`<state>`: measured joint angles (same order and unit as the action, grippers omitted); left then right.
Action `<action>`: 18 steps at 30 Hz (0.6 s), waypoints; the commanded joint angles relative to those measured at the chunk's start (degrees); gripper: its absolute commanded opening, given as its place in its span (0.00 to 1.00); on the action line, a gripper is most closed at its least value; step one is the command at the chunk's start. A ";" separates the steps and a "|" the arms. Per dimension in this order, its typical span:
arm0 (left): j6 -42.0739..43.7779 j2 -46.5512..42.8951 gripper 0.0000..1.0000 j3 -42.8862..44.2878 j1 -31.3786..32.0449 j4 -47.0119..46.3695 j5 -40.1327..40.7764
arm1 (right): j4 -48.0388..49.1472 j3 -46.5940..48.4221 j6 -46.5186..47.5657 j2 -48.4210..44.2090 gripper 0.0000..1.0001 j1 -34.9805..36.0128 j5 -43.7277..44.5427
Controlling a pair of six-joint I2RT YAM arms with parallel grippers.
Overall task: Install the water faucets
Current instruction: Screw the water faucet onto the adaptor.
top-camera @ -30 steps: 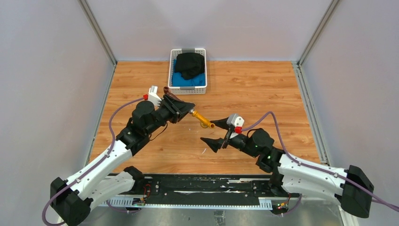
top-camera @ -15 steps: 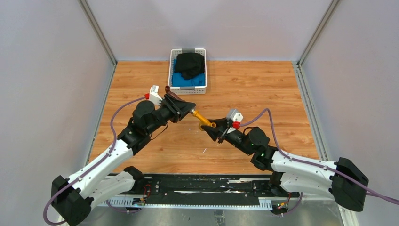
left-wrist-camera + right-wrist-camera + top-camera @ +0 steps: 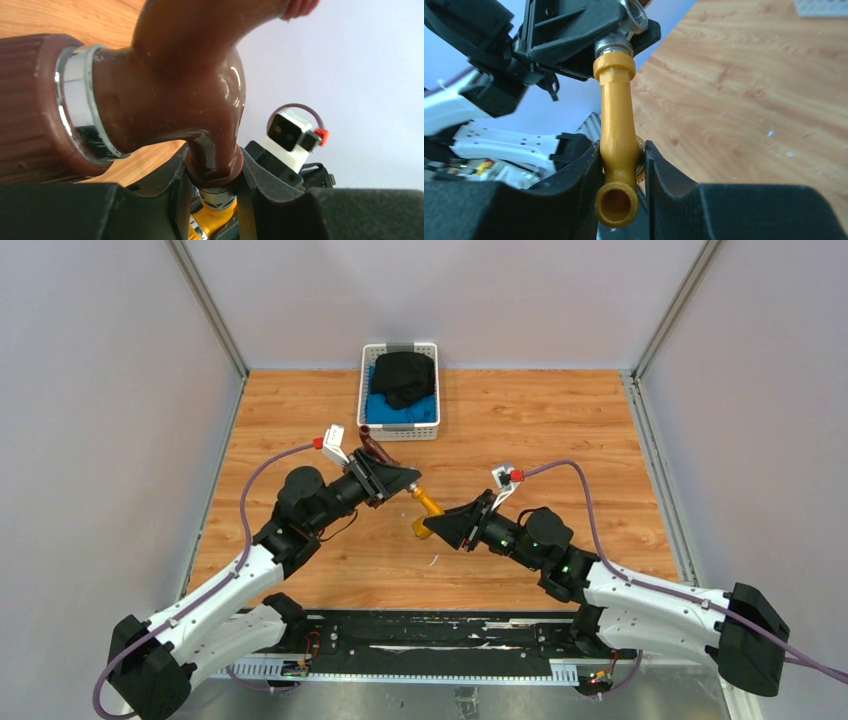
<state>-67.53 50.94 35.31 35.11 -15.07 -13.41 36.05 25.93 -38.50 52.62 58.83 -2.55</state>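
Observation:
The dark reddish-brown water faucet [image 3: 180, 85] with its ribbed knob and silvery ring is held off the table, with my left gripper [image 3: 214, 175] shut on its lower stem. Its silvery end [image 3: 614, 44] meets the top of the brass-yellow water faucet [image 3: 616, 125]. My right gripper [image 3: 622, 170] is shut on that yellow faucet just above its open spout. In the top view the two grippers face each other over the table's middle: left gripper [image 3: 405, 480], yellow faucet [image 3: 426, 508], right gripper [image 3: 442, 526], and the brown faucet [image 3: 371, 445] sticking out behind the left fingers.
A white basket [image 3: 363, 390] holding black and blue cloth stands at the back centre of the wooden table [image 3: 560, 430]. Grey walls enclose the left, right and far sides. A black rail [image 3: 430, 635] runs along the near edge between the arm bases.
My right gripper moved in from open and closed on the yellow faucet. The yellow faucet's knob has swung out toward the near edge. The left wrist rolled slightly.

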 commanded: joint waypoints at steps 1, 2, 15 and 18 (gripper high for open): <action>7.01 -3.57 0.00 -5.57 -0.27 -9.30 5.36 | 13.53 -2.00 -19.81 -1.07 0.03 -0.24 -3.32; 7.96 -4.48 0.00 -6.43 -0.28 -10.08 6.05 | 16.67 -3.32 -22.80 -0.85 0.03 -1.00 -3.19; 5.68 -10.79 0.00 -14.22 -0.30 -11.66 19.78 | 36.27 -8.03 -43.11 8.52 0.67 -4.32 -5.02; 2.98 -11.19 0.00 -13.01 -0.29 -8.04 21.35 | 31.04 -8.37 -42.12 7.81 0.72 -4.59 -6.88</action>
<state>-65.08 40.42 21.93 35.70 -26.13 -0.49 61.36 17.91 -76.86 61.87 54.89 -6.22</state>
